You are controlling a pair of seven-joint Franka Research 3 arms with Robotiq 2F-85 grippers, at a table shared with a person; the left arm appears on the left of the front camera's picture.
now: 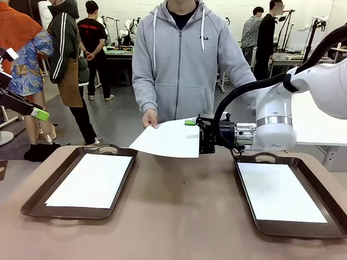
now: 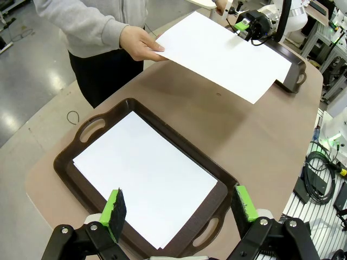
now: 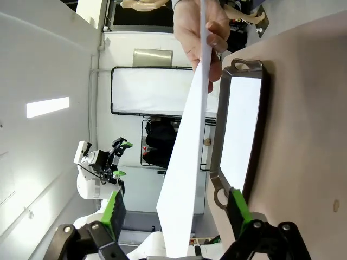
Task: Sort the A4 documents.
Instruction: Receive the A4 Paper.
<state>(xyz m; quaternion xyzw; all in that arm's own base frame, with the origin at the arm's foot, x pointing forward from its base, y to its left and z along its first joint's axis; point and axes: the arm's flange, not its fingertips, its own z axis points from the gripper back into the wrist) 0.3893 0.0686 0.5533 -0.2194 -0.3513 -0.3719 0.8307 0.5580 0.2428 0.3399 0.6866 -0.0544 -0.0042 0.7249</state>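
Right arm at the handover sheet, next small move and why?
Probably close the right gripper. Its jaws stand open with the sheet edge-on between the green pads, and the person's hand holds the far edge. Nothing grips it on the robot's side yet.

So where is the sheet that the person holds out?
In the front view, the sheet hangs above the table's middle, between the person's hand and the open right gripper.

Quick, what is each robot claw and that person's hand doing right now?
Left end effector: open, holding nothing.
Right end effector: open, sheet between its fingers.
Person's hand: holding that sheet.
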